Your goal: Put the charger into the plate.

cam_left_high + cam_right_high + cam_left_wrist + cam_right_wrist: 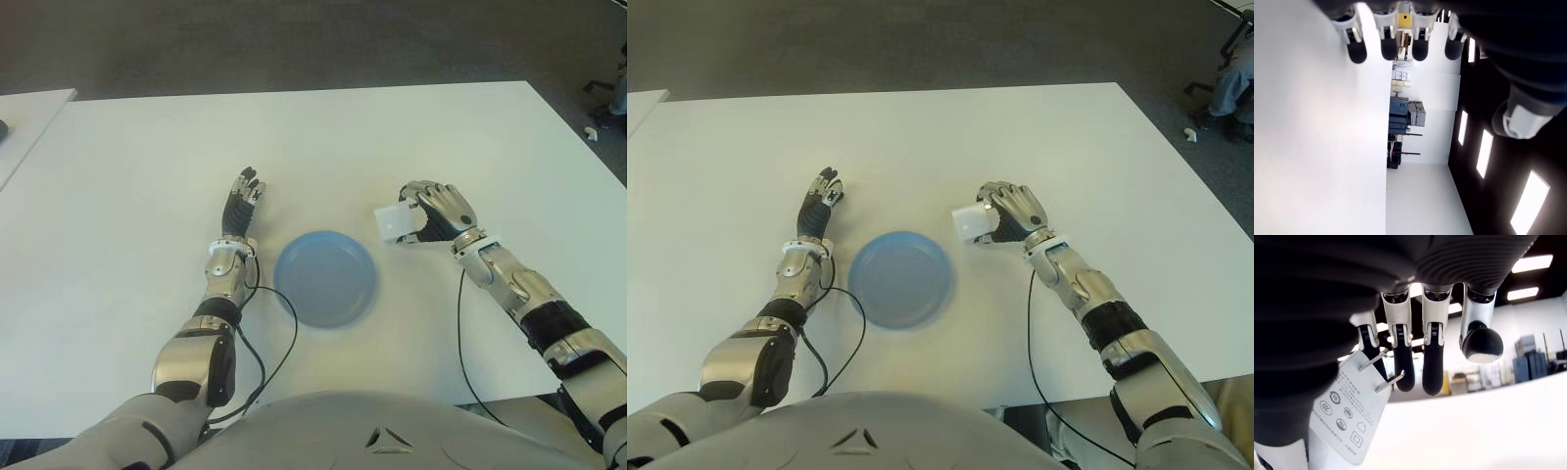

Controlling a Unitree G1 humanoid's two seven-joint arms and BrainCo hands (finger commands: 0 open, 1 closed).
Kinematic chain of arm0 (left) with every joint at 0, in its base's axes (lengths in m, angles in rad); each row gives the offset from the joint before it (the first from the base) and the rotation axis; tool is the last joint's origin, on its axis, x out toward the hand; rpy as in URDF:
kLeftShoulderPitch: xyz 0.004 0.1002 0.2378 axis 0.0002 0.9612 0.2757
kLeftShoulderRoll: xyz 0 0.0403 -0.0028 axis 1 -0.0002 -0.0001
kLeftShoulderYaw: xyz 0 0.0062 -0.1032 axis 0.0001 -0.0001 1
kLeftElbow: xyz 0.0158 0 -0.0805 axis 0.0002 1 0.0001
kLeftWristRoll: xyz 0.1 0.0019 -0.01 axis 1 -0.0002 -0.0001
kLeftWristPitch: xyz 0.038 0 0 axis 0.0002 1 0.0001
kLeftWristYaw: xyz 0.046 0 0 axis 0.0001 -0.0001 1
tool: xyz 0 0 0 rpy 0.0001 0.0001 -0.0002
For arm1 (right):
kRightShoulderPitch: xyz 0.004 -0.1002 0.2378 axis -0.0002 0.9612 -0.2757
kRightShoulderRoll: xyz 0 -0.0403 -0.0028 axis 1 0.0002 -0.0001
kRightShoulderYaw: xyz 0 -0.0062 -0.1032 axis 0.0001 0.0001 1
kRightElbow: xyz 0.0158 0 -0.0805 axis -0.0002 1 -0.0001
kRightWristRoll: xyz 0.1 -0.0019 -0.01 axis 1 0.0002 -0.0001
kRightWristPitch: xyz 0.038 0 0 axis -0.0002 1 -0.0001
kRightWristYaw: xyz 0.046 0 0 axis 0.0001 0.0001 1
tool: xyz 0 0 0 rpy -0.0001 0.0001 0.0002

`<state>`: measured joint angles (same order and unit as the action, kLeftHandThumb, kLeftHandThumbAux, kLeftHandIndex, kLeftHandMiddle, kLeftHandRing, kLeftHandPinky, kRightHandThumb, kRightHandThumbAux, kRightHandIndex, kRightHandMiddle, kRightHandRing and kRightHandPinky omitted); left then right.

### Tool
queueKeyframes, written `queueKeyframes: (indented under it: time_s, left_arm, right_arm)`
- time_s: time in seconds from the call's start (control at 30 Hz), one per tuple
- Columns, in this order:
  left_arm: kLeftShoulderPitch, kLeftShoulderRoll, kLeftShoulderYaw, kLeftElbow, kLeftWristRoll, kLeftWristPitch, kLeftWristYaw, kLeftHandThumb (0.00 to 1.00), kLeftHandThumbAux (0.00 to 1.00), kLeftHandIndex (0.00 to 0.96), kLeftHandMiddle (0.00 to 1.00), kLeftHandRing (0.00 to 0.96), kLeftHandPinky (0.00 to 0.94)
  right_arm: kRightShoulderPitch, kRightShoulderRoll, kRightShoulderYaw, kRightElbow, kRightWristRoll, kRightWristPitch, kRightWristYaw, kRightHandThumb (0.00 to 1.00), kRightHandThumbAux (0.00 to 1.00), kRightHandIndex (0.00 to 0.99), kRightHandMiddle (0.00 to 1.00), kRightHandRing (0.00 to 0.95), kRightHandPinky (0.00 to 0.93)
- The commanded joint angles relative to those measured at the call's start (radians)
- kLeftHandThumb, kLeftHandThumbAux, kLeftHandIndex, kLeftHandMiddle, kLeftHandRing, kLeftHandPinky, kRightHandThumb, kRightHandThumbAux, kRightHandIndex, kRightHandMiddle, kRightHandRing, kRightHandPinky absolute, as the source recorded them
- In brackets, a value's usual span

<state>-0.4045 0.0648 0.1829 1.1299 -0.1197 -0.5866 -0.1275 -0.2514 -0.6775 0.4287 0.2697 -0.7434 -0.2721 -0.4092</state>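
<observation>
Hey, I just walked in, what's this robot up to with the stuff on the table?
The robot's right hand is holding a white charger, its fingers curled around it with the plug prongs showing in the right wrist view. It holds the charger just to the right of the blue plate, which has nothing in it yet. The left hand shows to the left of the plate on the white table, fingers straight, holding nothing.

Brightness: the white table (pixel 127 176) was evenly and brightly lit in both eye views.
Source: ceiling light panels (pixel 1484 152) were seen in the wrist views.
Shadows: only faint, soft shadows were cast beside the plate (pixel 324 278).
Glare: the table was washed out in the left wrist view.
Focus: the close fingers (pixel 1432 363) were sharp.
</observation>
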Motion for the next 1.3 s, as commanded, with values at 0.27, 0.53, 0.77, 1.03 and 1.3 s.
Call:
queueKeyframes:
  time_s: [0.27,0.53,0.77,1.03,1.3]
  left_arm:
    - [0.081,-0.016,0.019,0.124,-0.004,0.151,0.002,0.0,0.522,0.074,0.052,0.053,0.116]
    - [0.083,-0.016,0.023,0.132,-0.007,0.15,-0.013,0.0,0.534,0.079,0.053,0.058,0.113]
    - [0.081,-0.019,0.021,0.137,-0.005,0.152,-0.009,0.0,0.545,0.085,0.061,0.065,0.112]
    - [0.086,-0.021,0.008,0.14,0.01,0.149,-0.003,0.0,0.558,0.081,0.061,0.066,0.097]
    - [0.093,-0.032,-0.004,0.138,0.024,0.135,0.015,0.0,0.543,0.076,0.053,0.057,0.096]
  right_arm:
    - [0.123,0.099,-0.098,-0.286,-0.007,0.103,0.111,0.744,0.709,0.44,0.878,0.87,0.872]
    - [0.133,0.132,-0.095,-0.357,-0.08,0.134,0.163,0.747,0.708,0.441,0.877,0.871,0.875]
    - [0.12,0.156,-0.07,-0.352,-0.154,0.137,0.18,0.748,0.707,0.441,0.879,0.875,0.875]
    - [0.111,0.192,-0.026,-0.323,-0.242,0.136,0.176,0.749,0.707,0.441,0.887,0.883,0.875]
    - [0.119,0.231,0.017,-0.297,-0.261,0.122,0.19,0.749,0.705,0.441,0.882,0.88,0.87]
